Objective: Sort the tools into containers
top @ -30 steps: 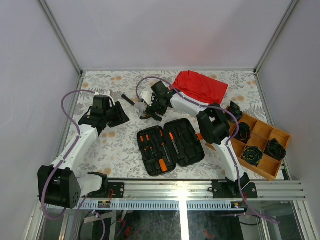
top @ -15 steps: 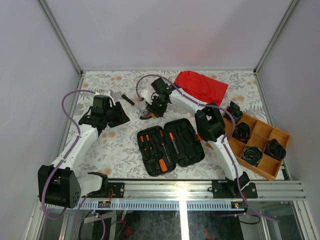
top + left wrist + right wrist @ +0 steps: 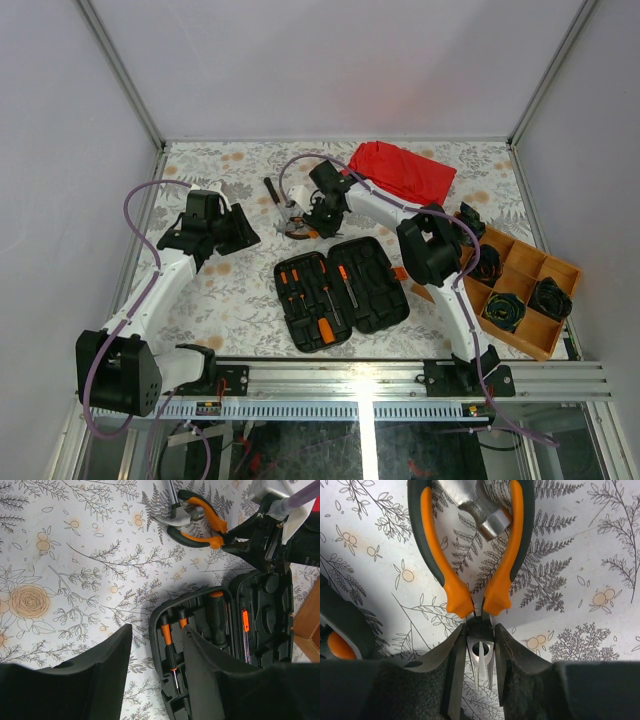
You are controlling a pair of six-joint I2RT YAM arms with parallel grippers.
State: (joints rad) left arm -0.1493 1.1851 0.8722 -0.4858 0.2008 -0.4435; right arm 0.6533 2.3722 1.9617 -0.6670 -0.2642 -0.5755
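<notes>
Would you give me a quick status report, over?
Right gripper shut on pliers at the joint. Left gripper open, empty. Hammer head lies between pliers' handles.

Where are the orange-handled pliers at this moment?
Top view: the pliers lie beyond the open tool case, left of the red cloth, their pivot pinched by the right gripper.

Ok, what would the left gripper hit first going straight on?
Likely a corner of the open tool case, or the table just beside it; depth is unclear.
</notes>
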